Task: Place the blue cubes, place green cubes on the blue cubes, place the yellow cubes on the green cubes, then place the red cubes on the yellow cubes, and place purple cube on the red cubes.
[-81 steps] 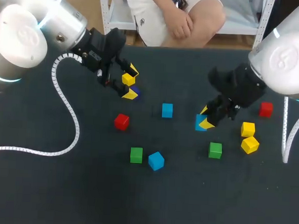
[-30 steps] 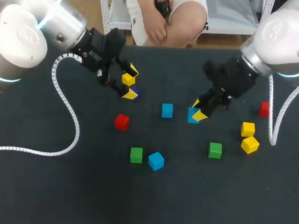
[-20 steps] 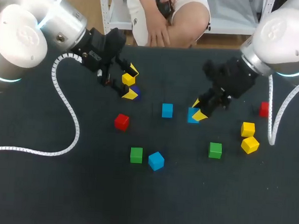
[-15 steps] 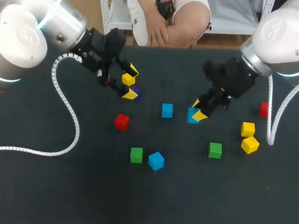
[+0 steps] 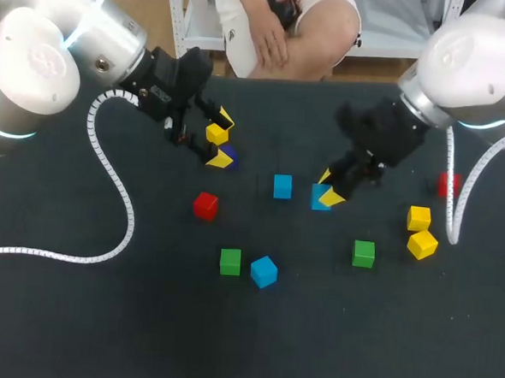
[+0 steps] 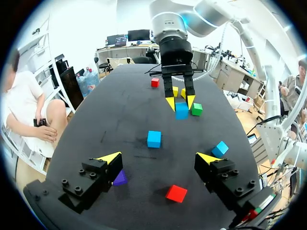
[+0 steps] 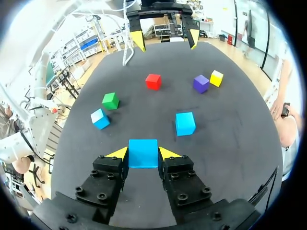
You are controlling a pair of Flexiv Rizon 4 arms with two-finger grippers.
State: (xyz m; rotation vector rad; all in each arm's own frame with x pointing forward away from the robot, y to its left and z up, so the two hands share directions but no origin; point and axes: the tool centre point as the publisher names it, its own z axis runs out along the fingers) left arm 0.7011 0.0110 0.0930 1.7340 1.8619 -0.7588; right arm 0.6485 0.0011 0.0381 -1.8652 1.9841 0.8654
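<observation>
Movement on the right as right tool (image 5: pixel 328 187), fingers clamped on two sides of a blue cube (image 7: pixel 143 153), has slid it leftward toward the other blue cube (image 5: pixel 283 187) at the middle of the bench (image 5: pixel 142 319), while left tool (image 6: pixel 158 158) stays put, spread wide, purple cube (image 6: pixel 120 178) beside one finger.

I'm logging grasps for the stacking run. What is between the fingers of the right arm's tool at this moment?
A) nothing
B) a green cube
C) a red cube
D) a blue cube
D: in the right wrist view the right tool has both yellow-tipped fingers pressed against opposite sides of a small blue cube.
</observation>
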